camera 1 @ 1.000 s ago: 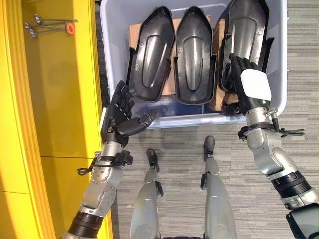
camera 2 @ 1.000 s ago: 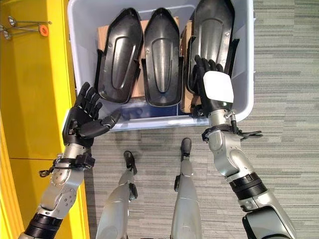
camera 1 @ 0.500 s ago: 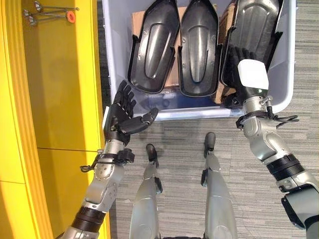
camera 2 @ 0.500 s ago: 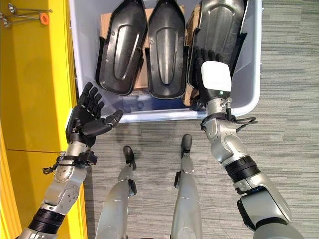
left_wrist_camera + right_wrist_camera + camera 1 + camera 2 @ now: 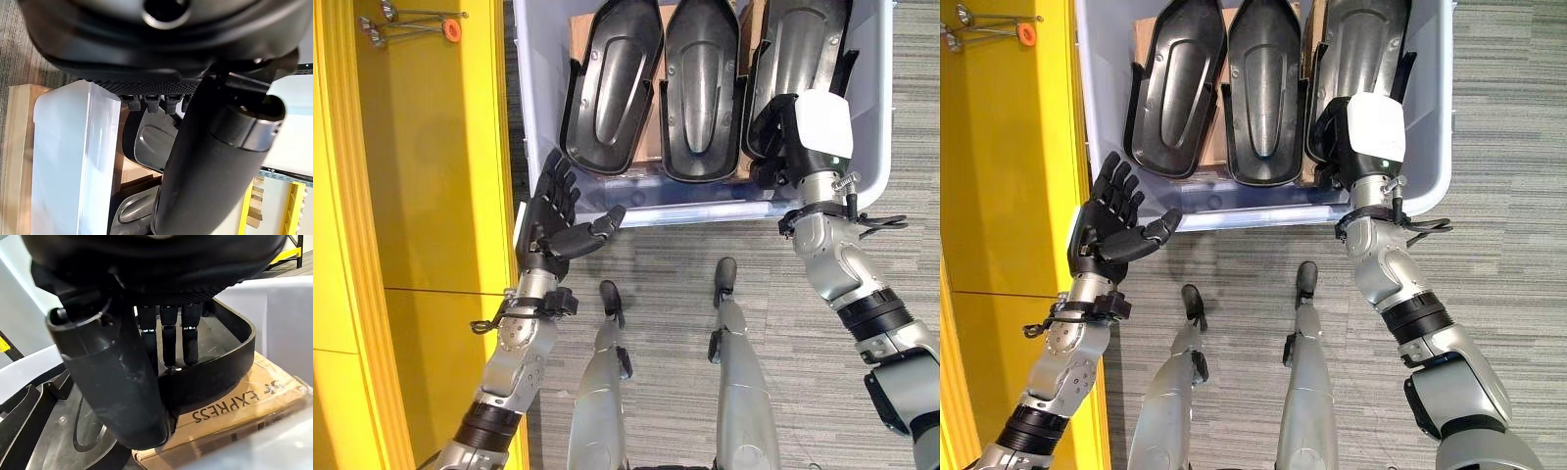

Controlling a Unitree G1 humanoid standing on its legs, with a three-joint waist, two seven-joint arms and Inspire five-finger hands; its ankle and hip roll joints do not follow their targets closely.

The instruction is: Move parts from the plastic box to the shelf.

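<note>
A yellow shelf is seen along the scene's 9 o'clock side, with a few metal hooks and an orange ring at its 11 o'clock corner. A large pale plastic box is set at 12 o'clock on grey carpet. Three black moulded parts are stood side by side in it, leaning on brown cardboard: a left part, a middle part and a right part.

The right hand, with a white cover on its back, is placed at the box's 5 o'clock corner, over the near end of the right part. In the right wrist view its fingers are reached down inside the part's curved rim while the thumb is pressed on the outside of that rim, so the rim is pinched between them. The part is seen inside the box.

The left hand is held at the box's 7 o'clock corner, palm facing right, fingers spread and straight over the corner, thumb stretched toward the box. Nothing is held in it.
</note>
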